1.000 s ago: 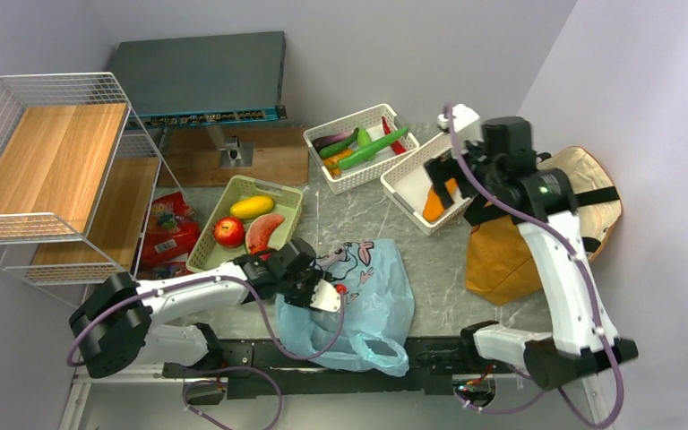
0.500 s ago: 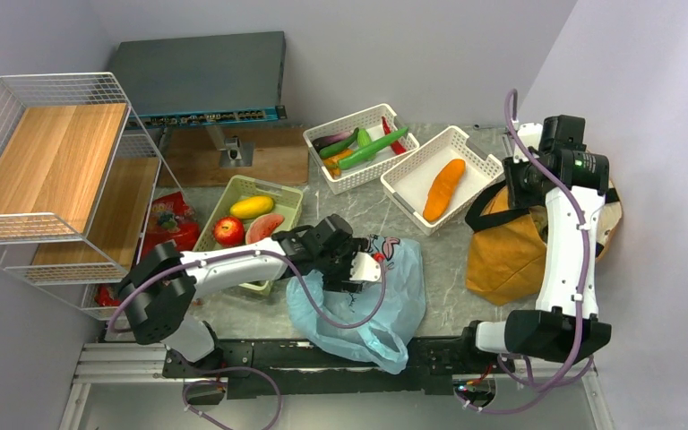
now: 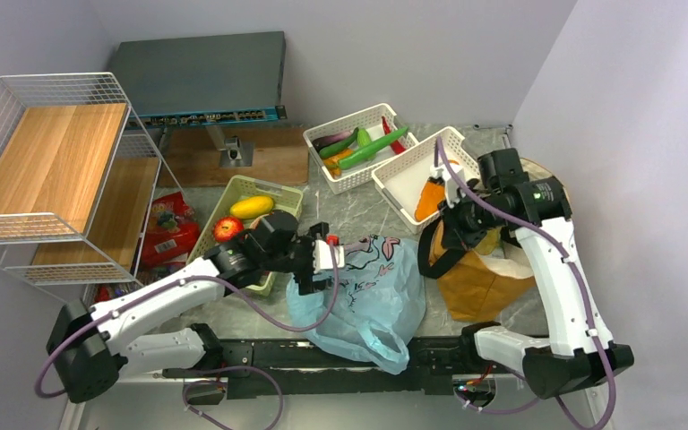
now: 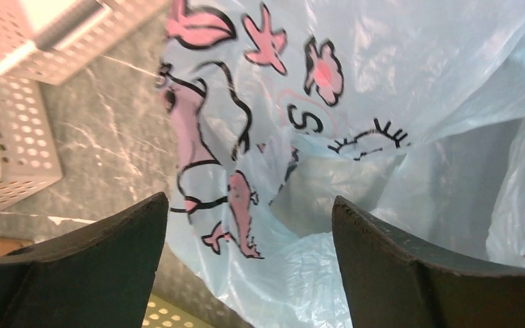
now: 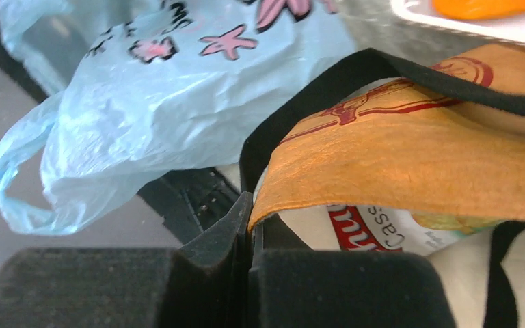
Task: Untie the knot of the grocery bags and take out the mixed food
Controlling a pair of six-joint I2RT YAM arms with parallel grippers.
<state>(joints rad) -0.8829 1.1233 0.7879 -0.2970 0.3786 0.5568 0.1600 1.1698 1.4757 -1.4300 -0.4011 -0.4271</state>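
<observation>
We see the light-blue plastic bag (image 3: 367, 296) lying crumpled near the table's (image 3: 367, 215) front edge, the brown tote (image 3: 482, 279) just right of it with its rim lifted, the carrot (image 3: 425, 202) in a white basket (image 3: 392, 184), and the mango (image 3: 252, 207) and apple (image 3: 227, 228) in a green basket (image 3: 278, 188).

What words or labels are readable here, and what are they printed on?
"S": lone black letter on the light-blue plastic bag.
"Cass": dark letters, cut off, on a white packet inside the canvas tote.
Red emblem on the tote: too blurred to read.
Red snack pack: print too small.
</observation>
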